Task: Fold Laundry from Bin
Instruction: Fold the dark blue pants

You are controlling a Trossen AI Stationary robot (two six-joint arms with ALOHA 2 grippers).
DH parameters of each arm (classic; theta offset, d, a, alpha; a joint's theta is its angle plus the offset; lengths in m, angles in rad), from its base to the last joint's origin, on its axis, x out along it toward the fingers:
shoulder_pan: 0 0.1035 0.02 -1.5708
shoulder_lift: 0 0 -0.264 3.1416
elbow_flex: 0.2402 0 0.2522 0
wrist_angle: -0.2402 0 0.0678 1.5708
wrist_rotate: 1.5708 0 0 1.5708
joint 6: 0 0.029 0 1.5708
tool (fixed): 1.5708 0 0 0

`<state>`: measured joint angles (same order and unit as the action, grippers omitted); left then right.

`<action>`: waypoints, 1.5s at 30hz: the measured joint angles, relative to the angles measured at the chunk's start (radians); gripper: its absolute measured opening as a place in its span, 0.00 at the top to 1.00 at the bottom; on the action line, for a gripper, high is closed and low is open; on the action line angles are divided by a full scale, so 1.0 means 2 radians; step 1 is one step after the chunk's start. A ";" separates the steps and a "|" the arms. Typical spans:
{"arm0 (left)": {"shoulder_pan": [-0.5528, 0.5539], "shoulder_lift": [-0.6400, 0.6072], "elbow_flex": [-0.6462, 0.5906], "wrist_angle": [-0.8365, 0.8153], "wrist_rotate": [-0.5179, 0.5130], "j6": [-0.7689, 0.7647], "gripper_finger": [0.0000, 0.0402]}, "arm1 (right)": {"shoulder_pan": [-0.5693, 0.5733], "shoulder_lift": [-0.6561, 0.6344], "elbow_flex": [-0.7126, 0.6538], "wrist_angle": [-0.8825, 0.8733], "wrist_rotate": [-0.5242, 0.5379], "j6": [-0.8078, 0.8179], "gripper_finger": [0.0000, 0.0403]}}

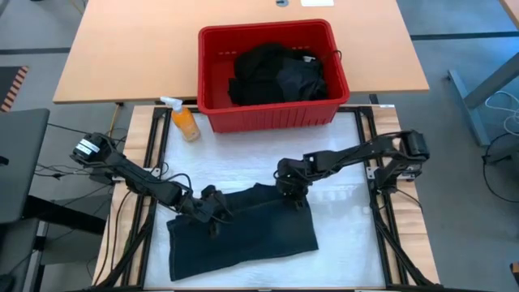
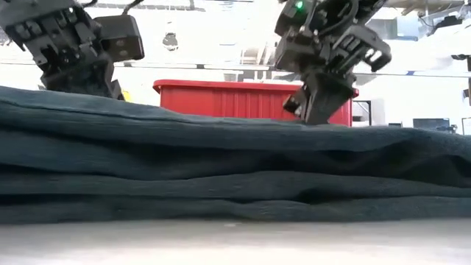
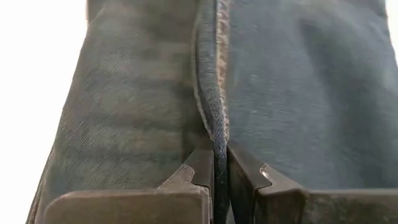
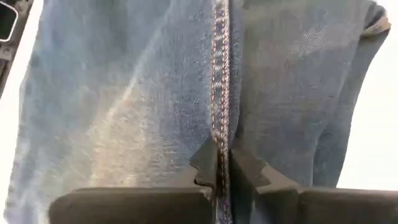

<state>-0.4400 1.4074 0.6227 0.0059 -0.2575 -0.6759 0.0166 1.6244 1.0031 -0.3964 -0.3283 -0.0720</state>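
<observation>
A dark blue garment (image 1: 243, 235) lies spread on the white table top, in stacked folds in the low view (image 2: 235, 169). My left gripper (image 1: 212, 212) is shut on a seam with cloth on both sides of it, and my right gripper (image 1: 293, 195) is shut on a seam with cloth on both sides too. The red bin (image 1: 212, 57) stands at the far side with more dark laundry (image 1: 276, 77) heaped inside it. My left gripper (image 3: 221, 165) pinches the garment's stitched seam (image 3: 217, 124) between its two fingers. The fingers slant down from the table's left and far side. The cloth beyond them lies on the table. My right gripper (image 4: 222, 163) pinches the stitched seam (image 4: 221, 118) between its two fingers, which lie along the seam. The fingers slant down from the table's right and far side. The rest of the garment rests on the table.
An orange spray bottle (image 1: 185, 122) stands just left of the bin's near corner. A wooden table (image 1: 122, 49) lies beyond the white work surface (image 1: 340, 162), which is bare to the right of the garment.
</observation>
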 joint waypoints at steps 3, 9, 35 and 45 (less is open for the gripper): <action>0.004 0.000 0.015 -0.004 0.006 0.023 0.98 | 0.000 -0.018 0.000 -0.007 0.024 0.008 0.90; 0.026 0.000 0.082 -0.125 0.003 0.059 0.98 | 0.000 -0.030 0.000 -0.030 0.109 0.054 0.92; 0.129 0.054 0.161 -0.313 0.018 0.076 0.93 | 0.010 -0.001 -0.006 -0.051 0.243 0.155 0.91; 0.129 0.098 0.160 -0.340 0.058 0.075 0.78 | 0.010 -0.001 -0.006 -0.047 0.246 0.178 0.85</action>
<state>-0.1822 1.6043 0.9436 -0.6748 -0.1417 -0.5262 0.0372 1.6234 0.9920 -0.4904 0.1642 0.2840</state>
